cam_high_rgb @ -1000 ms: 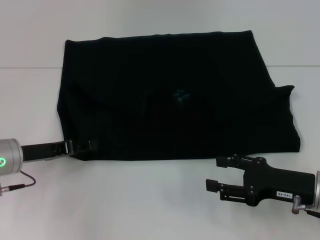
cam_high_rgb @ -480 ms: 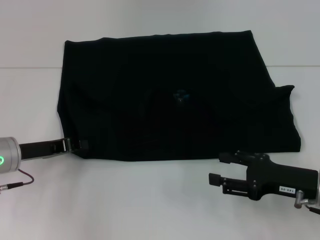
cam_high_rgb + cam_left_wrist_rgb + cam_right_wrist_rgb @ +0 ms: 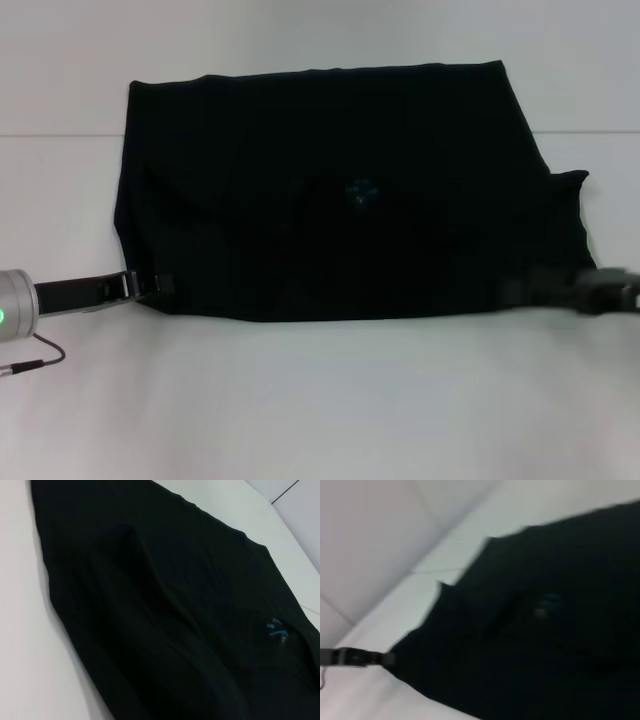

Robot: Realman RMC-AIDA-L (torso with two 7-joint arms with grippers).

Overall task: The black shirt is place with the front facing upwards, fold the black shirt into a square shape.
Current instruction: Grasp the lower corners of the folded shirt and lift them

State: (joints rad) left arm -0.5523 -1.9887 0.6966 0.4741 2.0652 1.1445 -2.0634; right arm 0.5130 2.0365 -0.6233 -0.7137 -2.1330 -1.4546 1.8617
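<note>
The black shirt [image 3: 340,190] lies spread on the white table [image 3: 320,400]. The left gripper [image 3: 150,287] meets its near left corner, the right gripper [image 3: 545,290] its near right edge; only the left one grips. Bare tabletop lies nearer.

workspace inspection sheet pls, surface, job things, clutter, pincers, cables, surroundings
surface: white table, bare in front of the shirt.
job's things: black shirt lies spread flat, already folded to a wide block; small blue neck label shows near the middle; no lettering visible.
clutter: nothing seen.
grippers: left pincer at the shirt's near left corner; right pincer at the near right corner, blurred.
cables: thin dark cable under the left arm's wrist.
surroundings: pale wall behind the table; nothing else seen.
</note>
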